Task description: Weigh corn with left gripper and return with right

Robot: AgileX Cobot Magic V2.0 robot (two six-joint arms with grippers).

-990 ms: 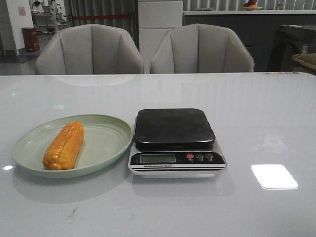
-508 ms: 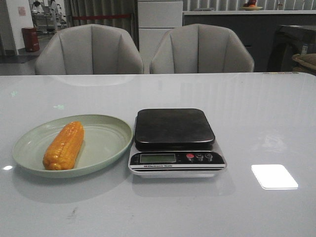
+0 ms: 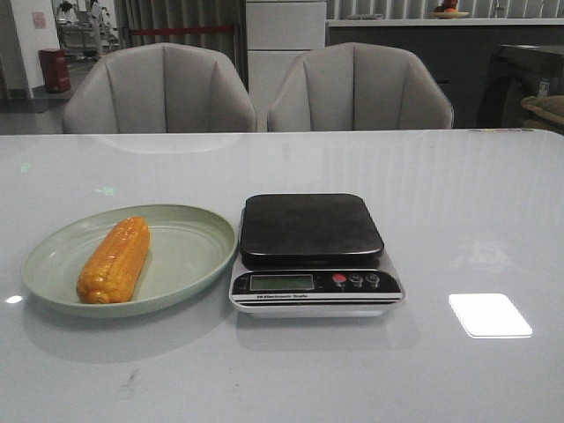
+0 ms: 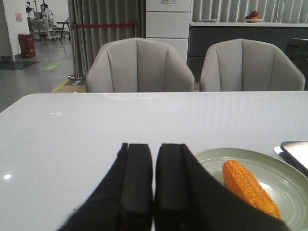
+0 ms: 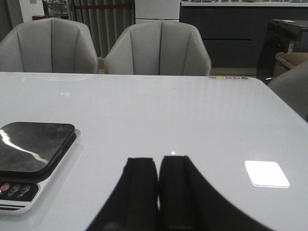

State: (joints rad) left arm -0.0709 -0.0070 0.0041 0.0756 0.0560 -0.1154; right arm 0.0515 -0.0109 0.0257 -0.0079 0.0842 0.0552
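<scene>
The left gripper (image 4: 154,180) hangs closed and empty above the white table (image 3: 458,220), near the plate (image 3: 189,251); the right gripper (image 5: 158,185) is likewise pressed shut. Beyond, the corn (image 3: 115,259) lies on the plate beside the scale (image 3: 313,251), whose display is unreadable.

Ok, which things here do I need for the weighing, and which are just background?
Needed: corn, green plate holding it, scale, left gripper, right gripper, both shut.
Background: two grey chairs, white table.
</scene>
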